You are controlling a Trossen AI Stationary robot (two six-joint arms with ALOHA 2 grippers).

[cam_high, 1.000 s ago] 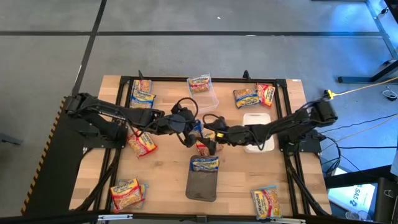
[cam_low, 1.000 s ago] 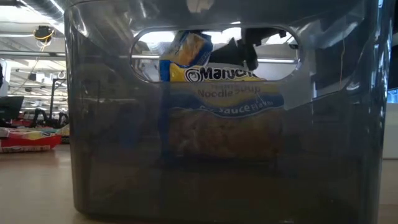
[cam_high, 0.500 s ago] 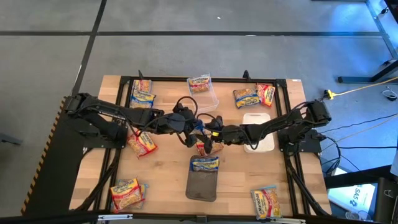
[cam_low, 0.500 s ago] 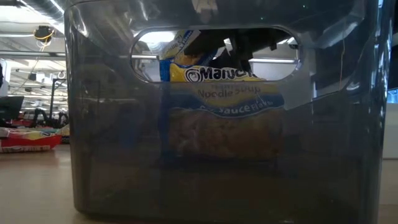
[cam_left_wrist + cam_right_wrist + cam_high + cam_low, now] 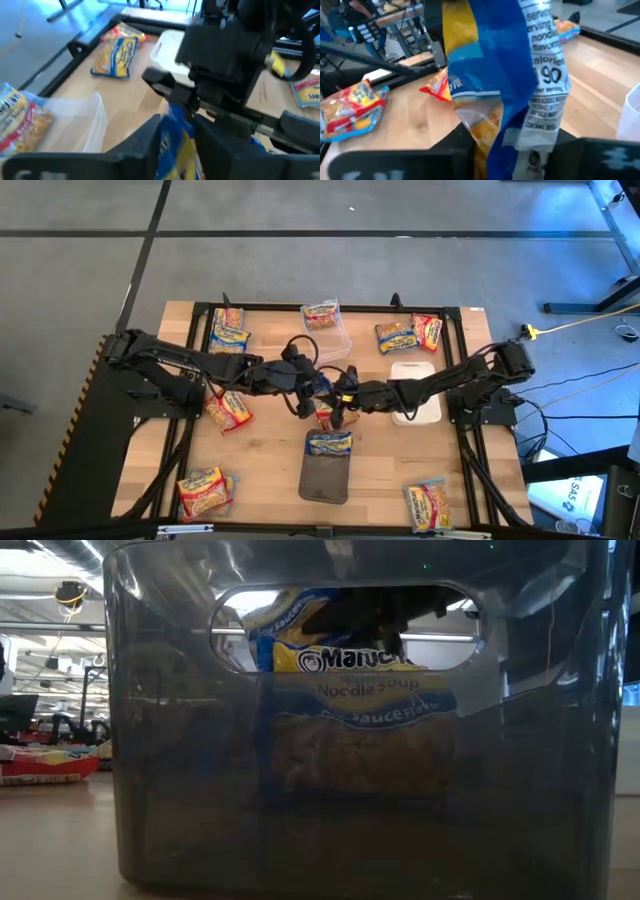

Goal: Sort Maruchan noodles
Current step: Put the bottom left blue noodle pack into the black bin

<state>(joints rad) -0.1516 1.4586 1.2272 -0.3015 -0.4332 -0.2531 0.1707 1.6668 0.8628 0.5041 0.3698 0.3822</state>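
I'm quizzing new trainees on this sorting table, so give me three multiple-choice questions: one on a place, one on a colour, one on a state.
1. Where do the two grippers meet?
A. Over the white tray
B. Over the table's middle, between the clear tub and the grey tray
C. At a front corner

2. What colours is the packet between them?
A. Blue and yellow
B. Green
C. All red

3. How is the grey tray?
A. Upside down
B. Stacked on the white tray
C. Upright, with one packet in it

Answers:
1 B: the left gripper and right gripper meet between the clear tub and the grey tray.
2 A: the lifted packet is blue and yellow.
3 C: a tray packet lies inside.
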